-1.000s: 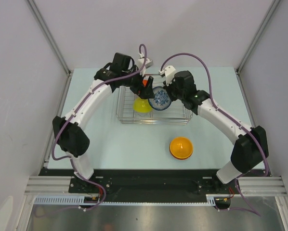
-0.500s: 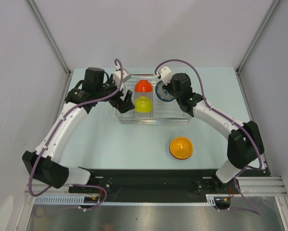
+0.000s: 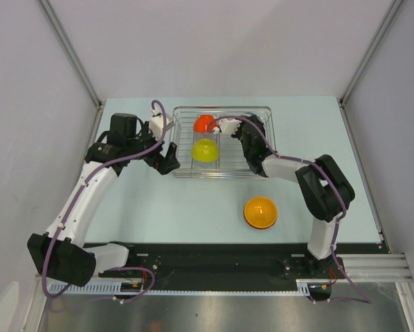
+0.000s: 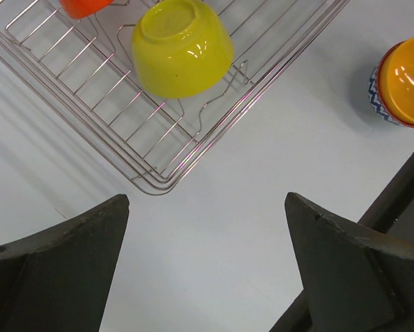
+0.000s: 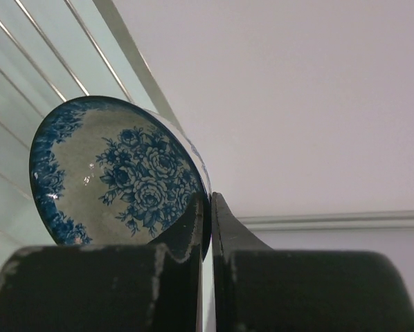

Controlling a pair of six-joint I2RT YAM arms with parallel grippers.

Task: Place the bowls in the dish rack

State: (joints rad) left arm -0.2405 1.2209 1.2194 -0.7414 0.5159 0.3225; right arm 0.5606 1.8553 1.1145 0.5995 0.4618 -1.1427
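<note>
Left arm pulled back off the dish rack [image 3: 257,111]; right arm folded down into it, carrying the blue floral bowl [image 5: 117,173].
Left hand [image 4: 205,200] hangs released, fingers wide, over the table [image 3: 158,200] just beside the rack's near left corner. In the rack, red bowl [image 3: 205,123] sits at the back with yellow bowl [image 4: 183,45] upside down in front of it. Right hand [image 5: 208,204] is clenched on the floral bowl's rim, over the rack's right half. Orange bowl [image 3: 260,211] sits on the table, well apart.

No lettering, labels, brands or numbers legible to me in any view. On the blue floral bowl [image 5: 117,173] I see pattern only, no writing.
</note>
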